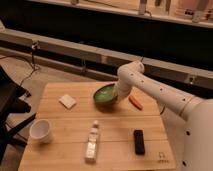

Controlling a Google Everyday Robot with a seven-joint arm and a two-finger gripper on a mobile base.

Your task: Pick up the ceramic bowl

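The ceramic bowl [104, 94] is green with a darker rim and sits at the back middle of the wooden table [60, 120]. It is tilted, with its inside facing the camera and its right side raised. My gripper [116, 97] is at the bowl's right rim, shut on it, at the end of the white arm [150, 87] that reaches in from the right. The fingertips are mostly hidden behind the bowl's rim.
An orange object [135, 102] lies just right of the bowl. A white pad [67, 101] lies to its left. A white cup [41, 131], a clear bottle [92, 141] and a black bar [139, 141] sit nearer the front. A dark chair [10, 107] stands left of the table.
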